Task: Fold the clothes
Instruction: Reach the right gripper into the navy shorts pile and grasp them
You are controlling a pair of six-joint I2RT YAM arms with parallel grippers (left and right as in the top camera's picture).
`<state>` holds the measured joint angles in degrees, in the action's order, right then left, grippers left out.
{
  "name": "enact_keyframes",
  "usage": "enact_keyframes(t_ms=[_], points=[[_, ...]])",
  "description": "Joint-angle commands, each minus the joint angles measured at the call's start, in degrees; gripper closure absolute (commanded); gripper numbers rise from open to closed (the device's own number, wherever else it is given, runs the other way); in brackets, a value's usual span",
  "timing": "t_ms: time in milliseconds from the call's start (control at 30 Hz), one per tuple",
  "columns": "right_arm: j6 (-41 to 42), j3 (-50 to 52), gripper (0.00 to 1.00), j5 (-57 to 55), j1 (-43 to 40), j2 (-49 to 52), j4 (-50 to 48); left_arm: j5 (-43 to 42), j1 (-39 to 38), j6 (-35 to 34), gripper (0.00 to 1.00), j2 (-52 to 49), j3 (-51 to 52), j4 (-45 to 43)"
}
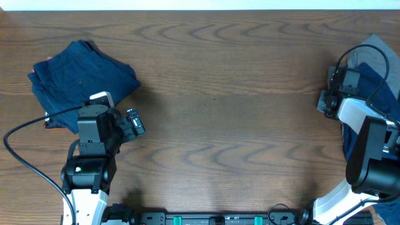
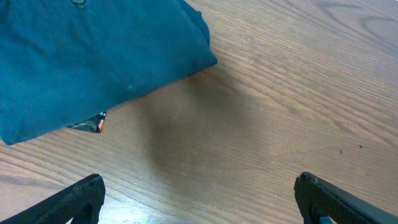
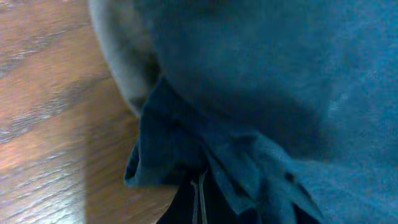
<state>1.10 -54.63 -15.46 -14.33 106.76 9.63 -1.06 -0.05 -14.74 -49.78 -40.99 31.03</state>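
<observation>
Two heaps of the clothes are lying on the tabletop [image 1: 237,94]. At the right edge, nearest the right arm, a loose pile [image 1: 375,65] of navy cloth is spilling over a plain grey garment [image 3: 121,62]. In the right wrist view, navy folds [image 3: 280,93] are bunching and drooping past the grey hem. Farther off, at the far left, folded navy squares [image 1: 81,78] are sitting stacked, with a small tag [image 2: 96,122] peeping out beneath their lower edge.

All of this cloth is looking soft, light and limp. It is likely to sag and slide rather than keep a shape, and a pinch in mid-panel is likely to catch several layers at once. A hem, a waistband or a free corner at the pile's rim is looking like the better place to take hold.

The left gripper [image 2: 199,202] is hovering over bare wood just beside the folded stack's corner, its jaws spread wide and gripping nothing. The right gripper [image 1: 327,94] is hanging at the loose pile's left rim. Its wrist view is showing cloth and some bare wood, with its jaws shut at the cloth, but I cannot tell whether they are gripping anything.
</observation>
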Motion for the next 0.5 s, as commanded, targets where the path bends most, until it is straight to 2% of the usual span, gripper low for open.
enact_keyframes(t_ms=[0,233,467], points=[[1.4,-0.1,0.99,-0.4,-0.9,-1.1,1.7,0.4,0.1,0.7,0.02,0.0,-1.1,-0.3],[-2.0,-9.1,0.99,7.4,-0.1,-17.1,11.7,0.4,0.1,0.7,0.02,-0.1,-1.1,-1.2],[-2.0,-15.9,0.99,21.9,2.6,-28.8,19.6,0.4,0.1,0.7,0.02,-0.1,-1.1,-1.6]])
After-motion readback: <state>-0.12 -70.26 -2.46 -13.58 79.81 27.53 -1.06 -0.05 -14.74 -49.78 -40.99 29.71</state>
